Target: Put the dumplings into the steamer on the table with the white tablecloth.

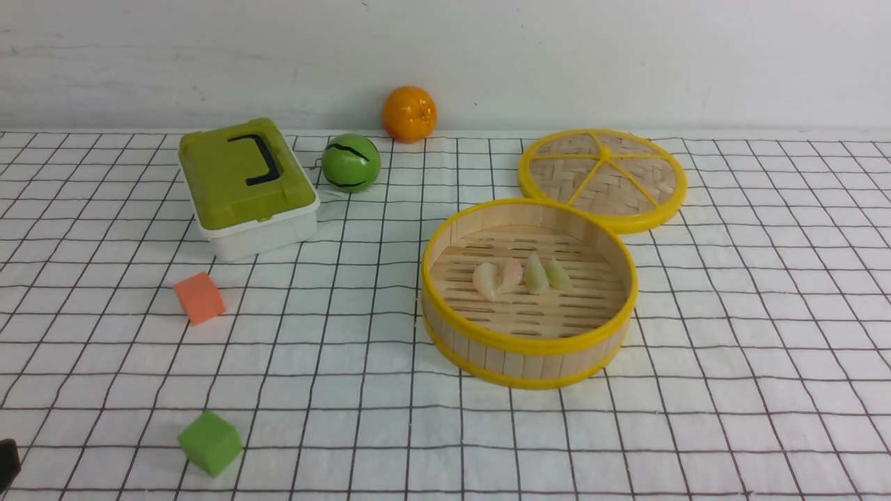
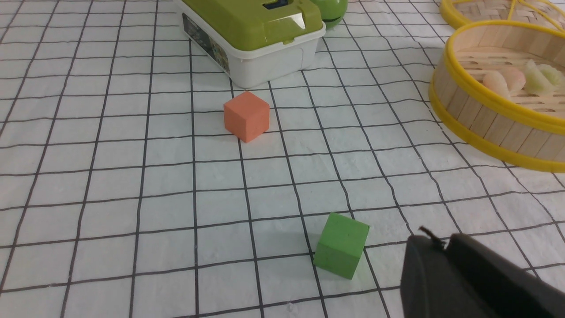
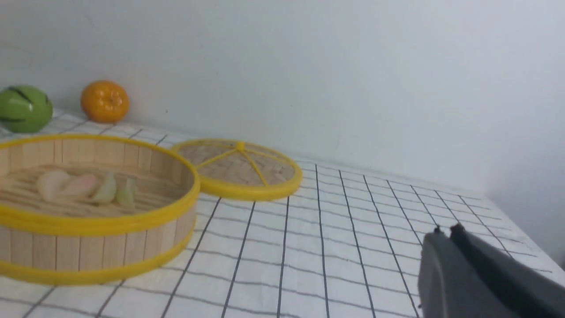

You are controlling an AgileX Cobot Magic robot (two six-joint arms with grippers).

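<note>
Black jaws of the left gripper point(image 2: 435, 240) are seen pressed together with nothing between them, well above the near left of the table point(image 1: 766, 417); only a dark sliver of this arm is caught at the edge of the front view. The green foam cube point(image 2: 342, 251) lies well below its tips, and the orange foam cube point(image 2: 246, 115) sits farther out, short of the green-lidded white box point(image 2: 256, 39). The right gripper point(image 3: 446, 232) is likewise clenched on nothing, as far as the blurred wrist view allows, and is held over bare white tablecloth point(image 3: 344, 247) at the right side.

Well apart from both grippers, the steamer point(image 1: 529, 348) stands upright near the middle of the cloth. All four dumplings point(image 1: 522, 275) are found in a row on its slatted floor, two pinkish ones touching each other and two pale green ones just beside them. The woven lid point(image 1: 602, 177) rests flat behind the steamer, its rim touching or slightly overlapped by the basket. A green ball point(image 1: 350, 163) and an orange ball point(image 1: 409, 113) are set near the back wall.
</note>
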